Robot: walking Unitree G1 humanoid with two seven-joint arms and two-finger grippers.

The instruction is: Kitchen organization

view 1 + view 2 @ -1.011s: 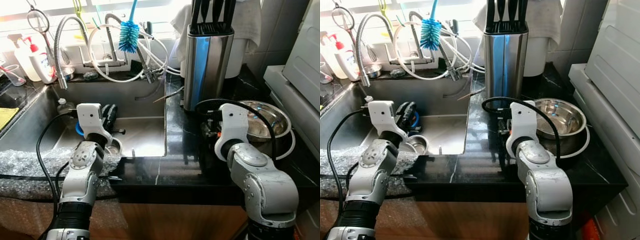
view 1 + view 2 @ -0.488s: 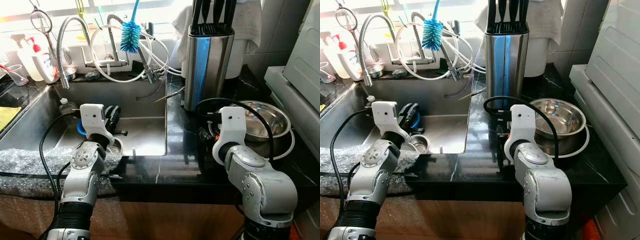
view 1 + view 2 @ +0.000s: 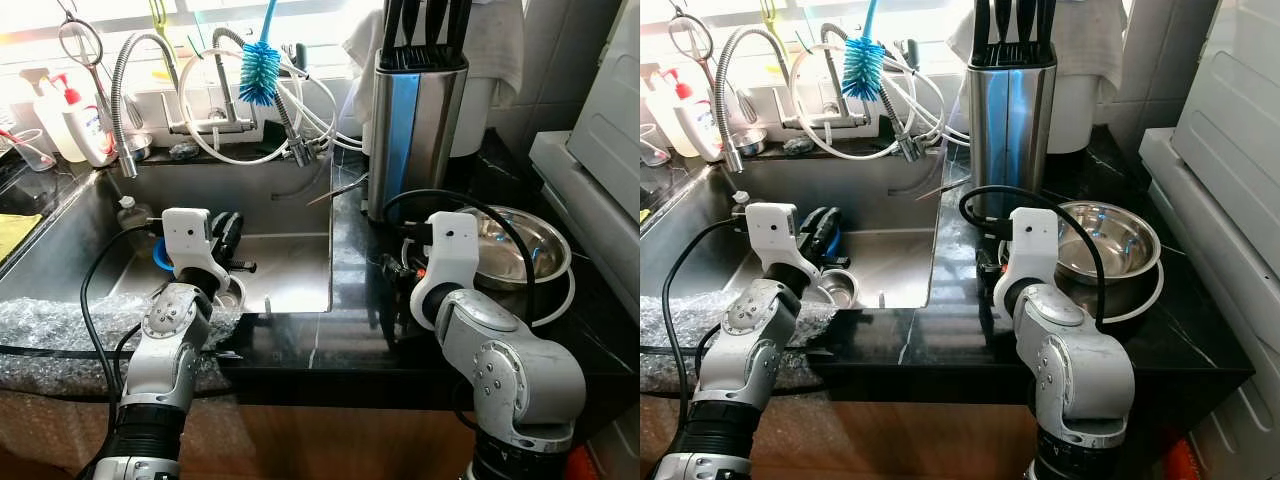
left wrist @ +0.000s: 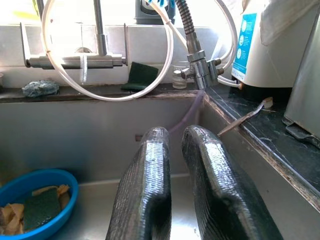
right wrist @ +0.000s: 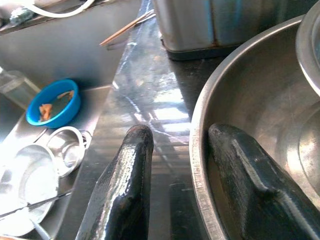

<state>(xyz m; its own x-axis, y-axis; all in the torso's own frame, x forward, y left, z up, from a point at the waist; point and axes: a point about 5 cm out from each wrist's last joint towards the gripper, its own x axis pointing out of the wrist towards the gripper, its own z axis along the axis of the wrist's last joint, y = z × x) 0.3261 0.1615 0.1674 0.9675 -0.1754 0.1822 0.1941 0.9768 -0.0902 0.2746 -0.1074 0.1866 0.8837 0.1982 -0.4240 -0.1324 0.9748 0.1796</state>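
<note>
The right gripper point(image 5: 172, 165) straddles the steel bowl's point(image 3: 1110, 245) rim at nine o'clock, jaws parted (rigid, slippery, likely light).

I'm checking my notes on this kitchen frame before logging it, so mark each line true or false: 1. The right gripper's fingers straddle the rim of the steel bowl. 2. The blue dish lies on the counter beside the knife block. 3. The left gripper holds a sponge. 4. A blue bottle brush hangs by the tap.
1. True: in the right wrist view the right gripper has one finger inside and one outside the rim of the steel bowl.
2. False: the blue dish lies in the sink, away from the knife block.
3. False: the left gripper hangs over the sink, fingers nearly together, with nothing between them.
4. True: the bottle brush hangs by the tap.
</note>
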